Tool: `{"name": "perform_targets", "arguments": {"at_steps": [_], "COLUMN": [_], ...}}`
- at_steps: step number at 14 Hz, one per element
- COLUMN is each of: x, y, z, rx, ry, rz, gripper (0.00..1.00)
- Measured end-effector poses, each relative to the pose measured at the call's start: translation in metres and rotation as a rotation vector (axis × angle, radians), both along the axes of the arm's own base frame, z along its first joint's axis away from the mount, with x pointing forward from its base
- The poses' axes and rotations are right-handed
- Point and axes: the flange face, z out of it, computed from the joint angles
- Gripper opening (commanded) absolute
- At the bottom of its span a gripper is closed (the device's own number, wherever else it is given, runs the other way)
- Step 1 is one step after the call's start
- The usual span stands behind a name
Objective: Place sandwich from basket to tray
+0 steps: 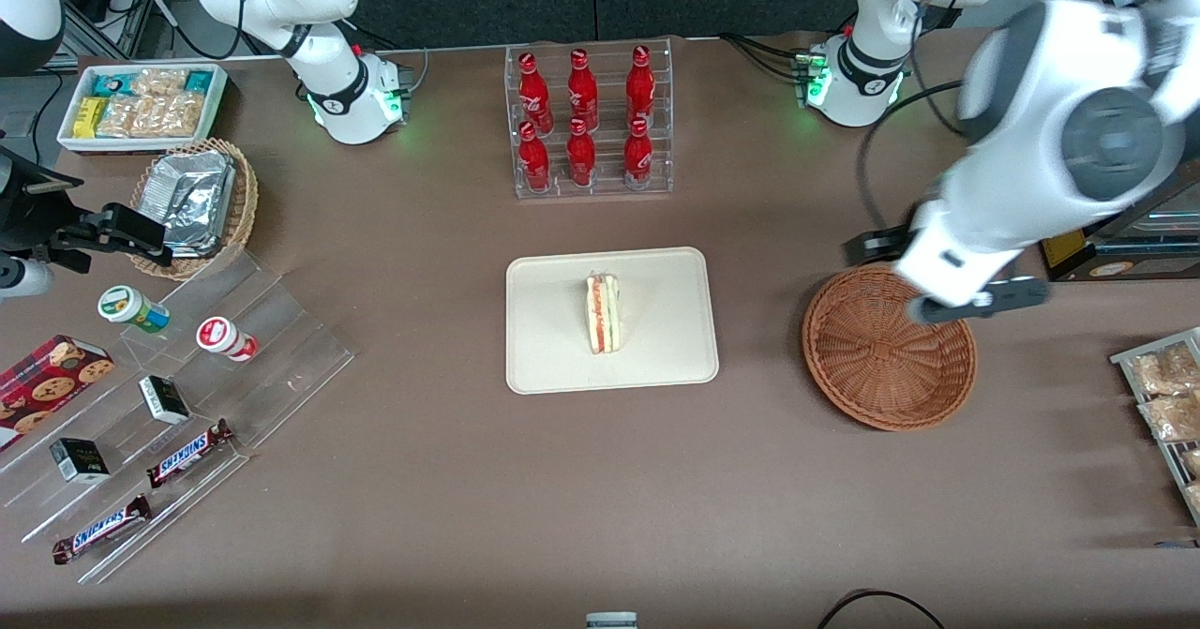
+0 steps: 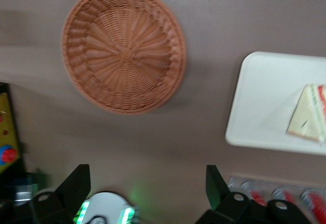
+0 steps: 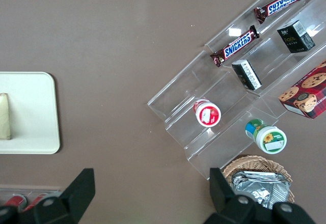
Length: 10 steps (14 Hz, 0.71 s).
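Brown table [image 1: 422, 479], sandwich [image 1: 603, 313] on tray [image 1: 553, 348], fingers [image 2: 77, 186] spread above basket [image 1: 886, 366].

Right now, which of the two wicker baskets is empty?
The wide reddish-brown basket beneath the open tool; the smaller tan basket holds foil packs.

Tray [image 3: 35, 112] at left edge, sandwich [image 3: 4, 116] on it; clear stepped rack [image 3: 229, 96] upper right with two Snickers bars [image 3: 235, 46]; foil-pack basket [image 3: 257, 180] lower right; brown surface [image 3: 112, 40].
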Motion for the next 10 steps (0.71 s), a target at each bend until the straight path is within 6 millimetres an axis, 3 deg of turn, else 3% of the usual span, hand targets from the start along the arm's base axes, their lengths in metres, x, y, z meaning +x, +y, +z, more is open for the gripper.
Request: {"name": "perform_targets", "arguments": {"at_steps": [4,8,10], "x": [-0.019,-0.053,-0.062], "y": [0.071,0.108,0.126], "z": [0.035,0.066,0.072], "rx": [-0.052,-0.084,-0.096], "ry": [-0.008,-0.026,-0.032], "rz": [-0.066,-0.110,-0.127], "gripper": [1.00,1.00,1.00]}}
